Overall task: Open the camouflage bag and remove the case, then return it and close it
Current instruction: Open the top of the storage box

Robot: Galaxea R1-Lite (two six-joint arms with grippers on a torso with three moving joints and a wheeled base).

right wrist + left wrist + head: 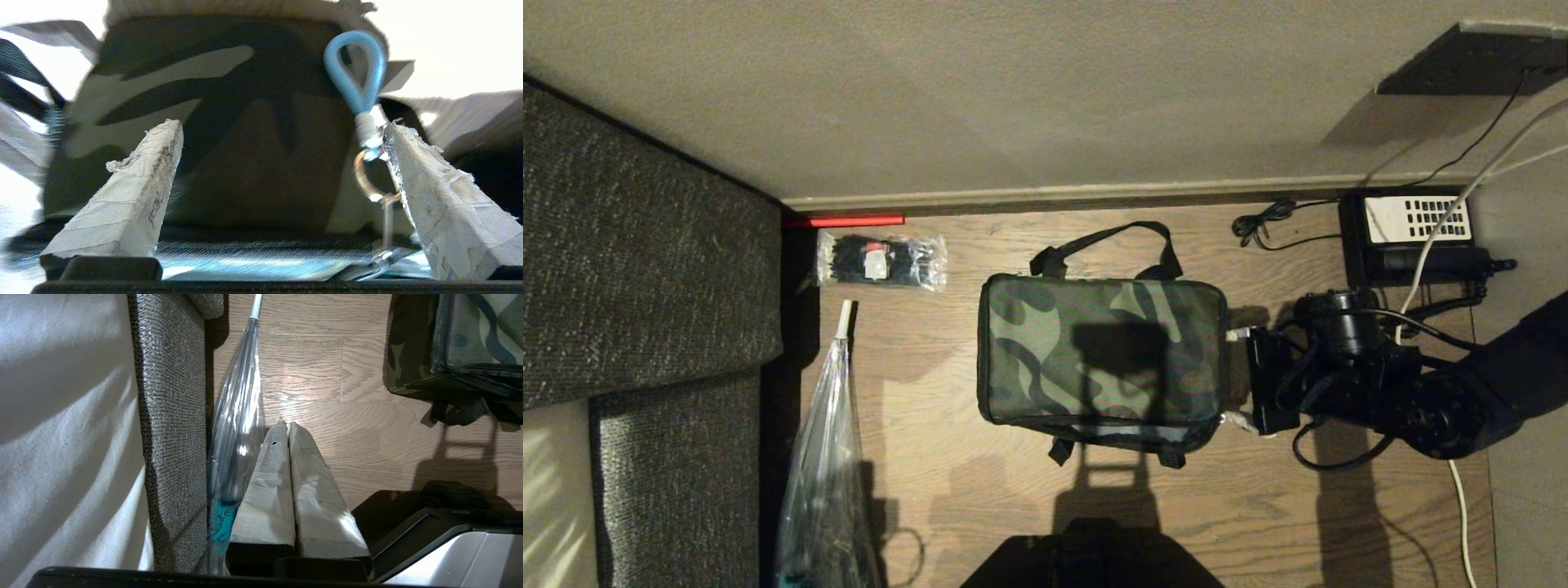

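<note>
Left gripper [288, 428] parked low near the robot base, taped fingers pressed together, beside a clear plastic sleeve [821, 457] along the couch [645, 269]. Camouflage bag [1103, 355] lies shut mid-floor [947, 490], handles out front and back; right gripper [1240, 376] at its right end, fingers spread wide, blue zipper-pull loop [355, 73] just beside one finger. Packet of black ties [882, 261] and desk phone [1413, 233] sit by the far wall.

The head view was dim and warm, with hard shadows thrown across the camouflage bag [1103, 359] and wooden floor [947, 490]. The right wrist view was blurred and blown out white along its top; glare streaked the left view's floor.
</note>
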